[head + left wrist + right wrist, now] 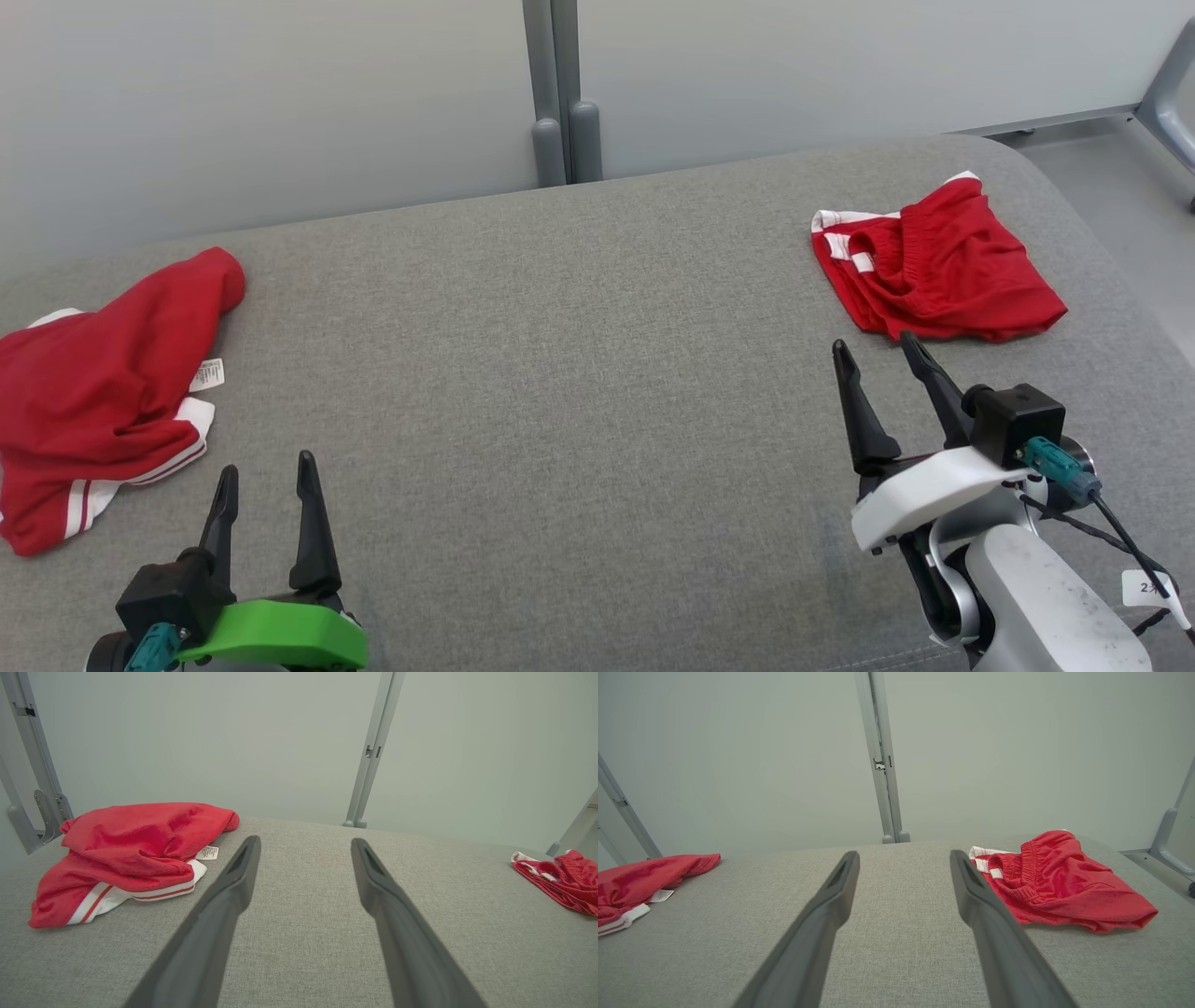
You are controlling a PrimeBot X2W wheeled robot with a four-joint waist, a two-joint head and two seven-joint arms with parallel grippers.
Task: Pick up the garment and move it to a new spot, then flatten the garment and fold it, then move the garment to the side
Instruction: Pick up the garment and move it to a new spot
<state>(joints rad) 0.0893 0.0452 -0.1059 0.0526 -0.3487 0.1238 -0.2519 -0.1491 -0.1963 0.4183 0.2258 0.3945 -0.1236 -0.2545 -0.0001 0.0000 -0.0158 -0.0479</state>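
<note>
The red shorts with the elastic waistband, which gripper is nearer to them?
Right. The right gripper sits just short of the red shorts; the left gripper is far across the cushion, beside the other red garment.

Cable tag (1146, 588): "2", rest unclear

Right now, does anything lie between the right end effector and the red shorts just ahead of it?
Nothing visible does. Only bare grey cushion separates the open right end effector from the red shorts.
</note>
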